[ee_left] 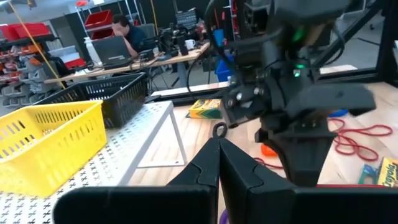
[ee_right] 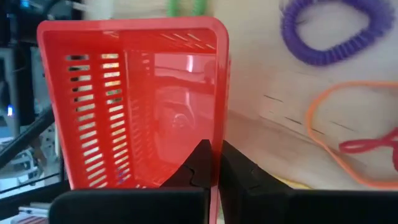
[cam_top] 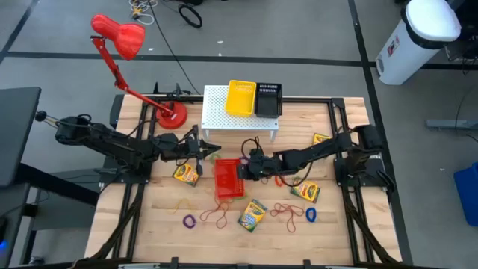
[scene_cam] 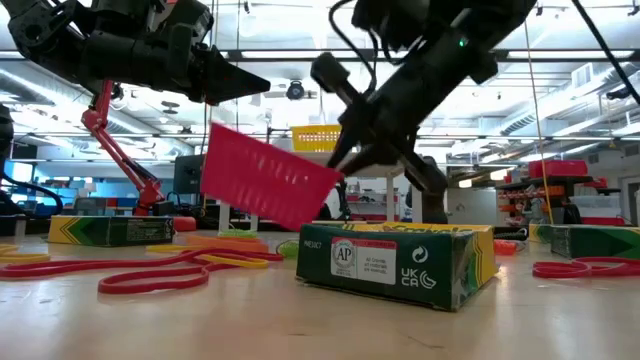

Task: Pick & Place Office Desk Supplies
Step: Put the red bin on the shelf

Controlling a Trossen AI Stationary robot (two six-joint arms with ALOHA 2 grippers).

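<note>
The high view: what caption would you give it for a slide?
Right gripper clamps the rim of a red basket among crayon boxes and rubber bands; left gripper hovers beside it.

Right pincer at the rim of the red basket, mid-table.

Four crayon boxes lie on the counter: one at the left, one near the front middle, one to the right and one at the far right. There are three baskets: a yellow basket and a black basket side by side on the one white rack, and a red basket mid-counter. There is also one red lamp. Among the rubber bands, two purple bands and one blue band lie singly, while the red and orange ones form two tangles, left and right, too entwined to count.
</note>
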